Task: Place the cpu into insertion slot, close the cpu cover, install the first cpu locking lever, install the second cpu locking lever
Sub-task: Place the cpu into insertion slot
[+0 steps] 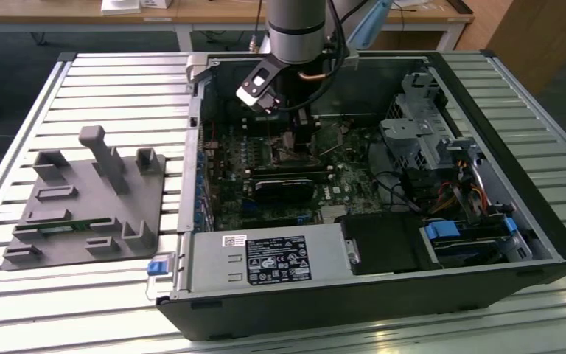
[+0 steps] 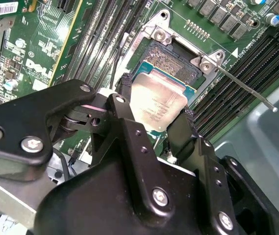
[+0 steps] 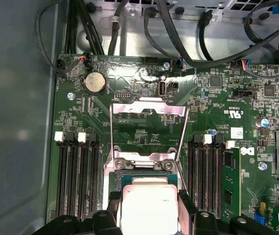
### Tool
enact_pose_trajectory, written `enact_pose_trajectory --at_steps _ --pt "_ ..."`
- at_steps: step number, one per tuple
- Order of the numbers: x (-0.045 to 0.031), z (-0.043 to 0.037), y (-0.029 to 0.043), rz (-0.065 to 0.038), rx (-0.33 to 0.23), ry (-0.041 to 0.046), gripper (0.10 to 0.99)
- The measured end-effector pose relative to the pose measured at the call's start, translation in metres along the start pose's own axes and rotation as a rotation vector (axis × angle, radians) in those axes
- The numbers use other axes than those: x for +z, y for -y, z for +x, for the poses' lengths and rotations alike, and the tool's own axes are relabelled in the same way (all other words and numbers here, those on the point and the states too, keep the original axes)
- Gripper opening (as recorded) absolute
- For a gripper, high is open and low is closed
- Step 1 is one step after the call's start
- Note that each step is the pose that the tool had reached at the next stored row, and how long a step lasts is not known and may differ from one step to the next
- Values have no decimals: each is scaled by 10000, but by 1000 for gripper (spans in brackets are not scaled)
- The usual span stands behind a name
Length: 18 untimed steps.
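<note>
Over insertion slot | jaws pinching cpu by 2 edges | cpu cover open

Cpu: one (silver top, clamped between the fingers).
Insertion slot: one.
Cpu cover: one, standing open.
Gripper: one, with two black fingers.
Screws at the slot's edge: two.
Lever rod: one counted in the second wrist view.
Coin cell: one.
Memory slot banks: two, flanking the slot.
Computer case: one.
Grey fixture plate: one, at the exterior view's left.
</note>
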<state>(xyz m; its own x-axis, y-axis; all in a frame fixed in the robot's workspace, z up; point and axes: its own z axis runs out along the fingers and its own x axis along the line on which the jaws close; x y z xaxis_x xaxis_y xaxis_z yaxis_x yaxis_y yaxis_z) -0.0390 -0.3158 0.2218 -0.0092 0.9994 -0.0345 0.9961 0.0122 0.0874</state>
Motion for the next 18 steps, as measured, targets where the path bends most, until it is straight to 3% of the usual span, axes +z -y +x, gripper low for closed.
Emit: enact_pose_trajectory --at_steps 18 --pt "134 28 55 8 222 41 541"
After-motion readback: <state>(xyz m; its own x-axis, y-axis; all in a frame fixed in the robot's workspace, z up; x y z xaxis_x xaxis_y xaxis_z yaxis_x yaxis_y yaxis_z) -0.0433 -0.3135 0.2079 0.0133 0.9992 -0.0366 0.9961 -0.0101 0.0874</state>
